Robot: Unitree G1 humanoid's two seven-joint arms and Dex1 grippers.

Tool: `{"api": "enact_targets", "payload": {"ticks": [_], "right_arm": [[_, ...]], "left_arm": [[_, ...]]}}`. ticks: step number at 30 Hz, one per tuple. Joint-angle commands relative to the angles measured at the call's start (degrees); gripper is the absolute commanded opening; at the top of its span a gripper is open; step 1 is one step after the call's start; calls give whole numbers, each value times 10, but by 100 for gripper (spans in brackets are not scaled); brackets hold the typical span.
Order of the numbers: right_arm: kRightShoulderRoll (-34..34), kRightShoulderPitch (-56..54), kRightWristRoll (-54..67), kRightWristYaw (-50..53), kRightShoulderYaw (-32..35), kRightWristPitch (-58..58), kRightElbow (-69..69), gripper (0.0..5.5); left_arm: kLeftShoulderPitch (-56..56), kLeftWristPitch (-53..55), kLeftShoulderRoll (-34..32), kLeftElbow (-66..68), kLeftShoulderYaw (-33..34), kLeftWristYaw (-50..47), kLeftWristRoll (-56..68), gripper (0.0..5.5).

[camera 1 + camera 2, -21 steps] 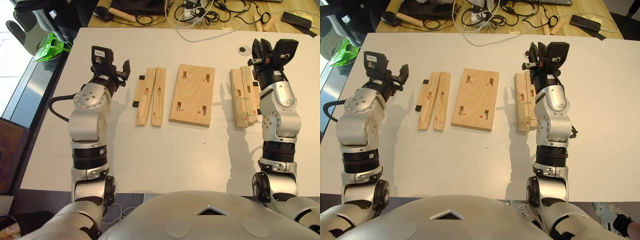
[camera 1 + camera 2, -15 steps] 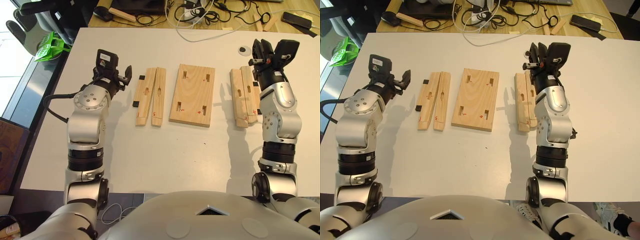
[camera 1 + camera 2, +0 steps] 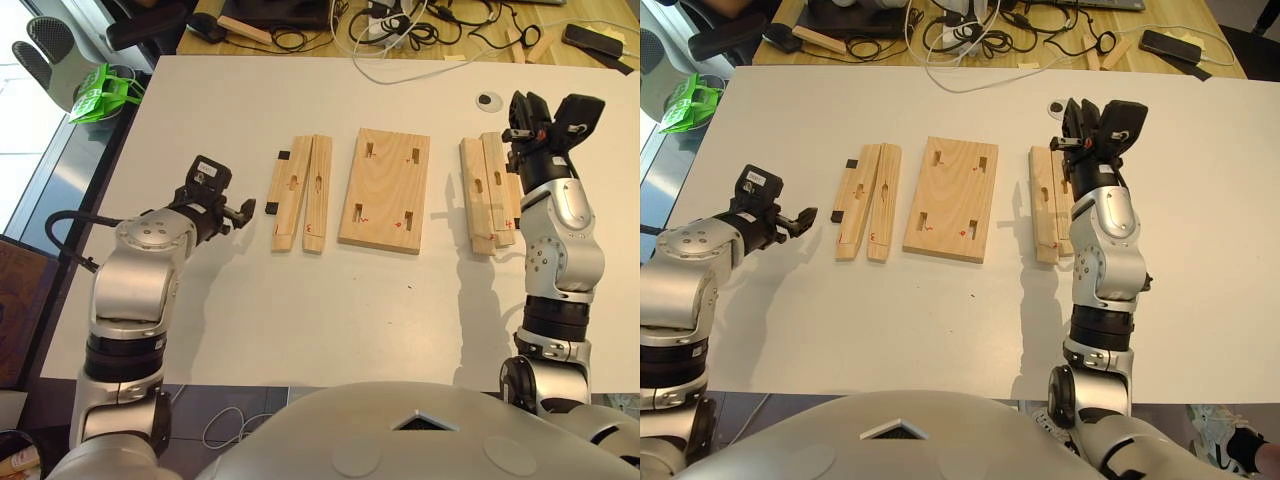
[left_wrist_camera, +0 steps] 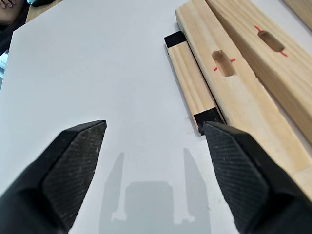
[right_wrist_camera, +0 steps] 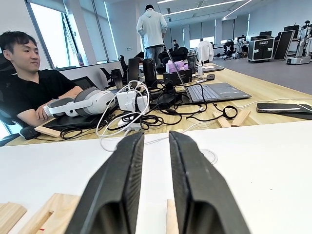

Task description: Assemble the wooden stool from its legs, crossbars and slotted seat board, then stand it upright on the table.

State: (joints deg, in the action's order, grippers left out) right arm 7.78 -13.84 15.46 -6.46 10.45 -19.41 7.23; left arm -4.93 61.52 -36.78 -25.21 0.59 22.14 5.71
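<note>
The slotted seat board [image 3: 385, 188] lies flat mid-table. To its left lie two legs [image 3: 300, 192] side by side, with a short black-tipped crossbar [image 3: 277, 182] against their outer edge. Two more legs [image 3: 486, 193] lie to the right of the board. My left gripper [image 3: 237, 211] hovers low over bare table just left of the left legs, open and empty. The left wrist view shows it [image 4: 153, 126] facing the crossbar [image 4: 191, 87] and a slotted leg [image 4: 234, 92]. My right gripper [image 3: 533, 108] stands beside the far end of the right legs, pointing away, fingers [image 5: 122, 190] nearly together and empty.
A small round disc [image 3: 488, 99] lies beyond the right legs. Cables [image 3: 400, 25], a phone [image 3: 592, 40] and wood scraps crowd the desk past the table's far edge. A green bag [image 3: 100, 95] sits off the left edge. White tabletop [image 3: 330, 310] spreads in front of the parts.
My left arm has drawn back toward the near left; its gripper dropped from beside the legs' far end to beside their middle. The right arm has hardly shifted.
</note>
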Motion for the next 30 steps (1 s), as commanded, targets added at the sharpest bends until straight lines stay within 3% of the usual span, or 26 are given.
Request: {"api": "enact_targets", "payload": {"ticks": [1, 21, 30], "right_arm": [[-2, -2, 8, 7, 7, -10, 9, 92], [-10, -8, 9, 17, 10, 0, 3, 92], [-10, -15, 7, 19, 8, 8, -7, 92]], "left_arm": [[20, -5, -18, 6, -24, 6, -8, 369], [-8, 10, 57, 36, -56, -16, 6, 369], [-20, 14, 47, 47, -73, 3, 11, 369]]}}
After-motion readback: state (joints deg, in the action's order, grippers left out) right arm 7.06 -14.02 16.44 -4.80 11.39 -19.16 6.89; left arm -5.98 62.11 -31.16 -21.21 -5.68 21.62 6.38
